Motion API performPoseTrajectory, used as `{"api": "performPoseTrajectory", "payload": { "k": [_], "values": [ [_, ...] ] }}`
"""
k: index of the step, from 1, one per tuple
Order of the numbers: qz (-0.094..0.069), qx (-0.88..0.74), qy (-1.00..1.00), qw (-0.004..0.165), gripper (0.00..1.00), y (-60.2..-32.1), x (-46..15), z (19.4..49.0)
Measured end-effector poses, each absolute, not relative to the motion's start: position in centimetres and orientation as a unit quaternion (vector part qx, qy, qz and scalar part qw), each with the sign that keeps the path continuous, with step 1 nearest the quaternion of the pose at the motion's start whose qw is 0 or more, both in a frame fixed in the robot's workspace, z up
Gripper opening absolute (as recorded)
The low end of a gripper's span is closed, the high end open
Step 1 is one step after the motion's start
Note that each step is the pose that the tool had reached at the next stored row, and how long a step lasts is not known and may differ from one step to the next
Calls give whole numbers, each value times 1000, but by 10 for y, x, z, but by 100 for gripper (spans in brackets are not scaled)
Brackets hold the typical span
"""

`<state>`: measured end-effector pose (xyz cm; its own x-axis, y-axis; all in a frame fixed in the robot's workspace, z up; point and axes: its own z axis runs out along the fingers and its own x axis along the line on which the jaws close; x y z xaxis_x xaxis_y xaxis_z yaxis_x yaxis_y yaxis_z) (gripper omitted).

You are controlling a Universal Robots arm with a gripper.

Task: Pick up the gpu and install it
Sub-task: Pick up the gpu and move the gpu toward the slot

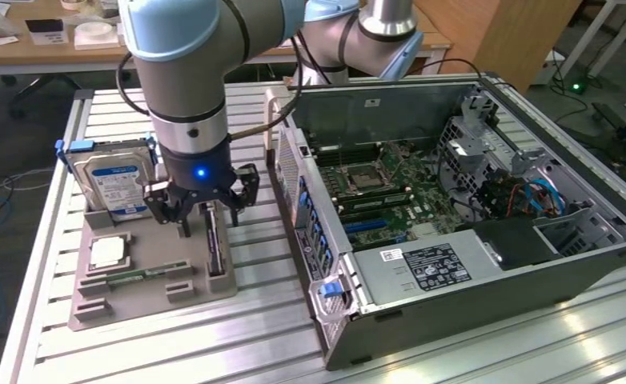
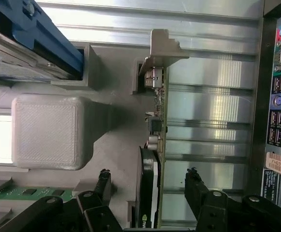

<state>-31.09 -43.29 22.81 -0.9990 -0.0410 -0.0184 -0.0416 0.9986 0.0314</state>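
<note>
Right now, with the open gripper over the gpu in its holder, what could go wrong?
1. The gripper has a finger on each side of the gpu, which stands on its thin edge. An off-centre close could tilt it or jam it in the grey holder.
2. The hard drive stands close beside, so a finger might brush it.

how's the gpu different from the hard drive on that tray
The gpu is a thin dark card; the hard drive is a thicker silver block with a blue label. The open gripper straddles the gpu; the hard drive stands beside it, untouched. Both stand on edge in the grey tray.
</note>
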Motion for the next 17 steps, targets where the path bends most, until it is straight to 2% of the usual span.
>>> {"api": "performPoseTrajectory", "payload": {
  "k": [14, 15, 16, 17],
  "values": [
    [16, -17, 1000, 9, 71, -433, -311, 218],
    [16, -18, 1000, 9, 64, -433, -311, 217],
    [16, -17, 1000, 9, 64, -433, -311, 216],
    [16, -17, 1000, 9, 58, -433, -311, 215]
  ]
}}
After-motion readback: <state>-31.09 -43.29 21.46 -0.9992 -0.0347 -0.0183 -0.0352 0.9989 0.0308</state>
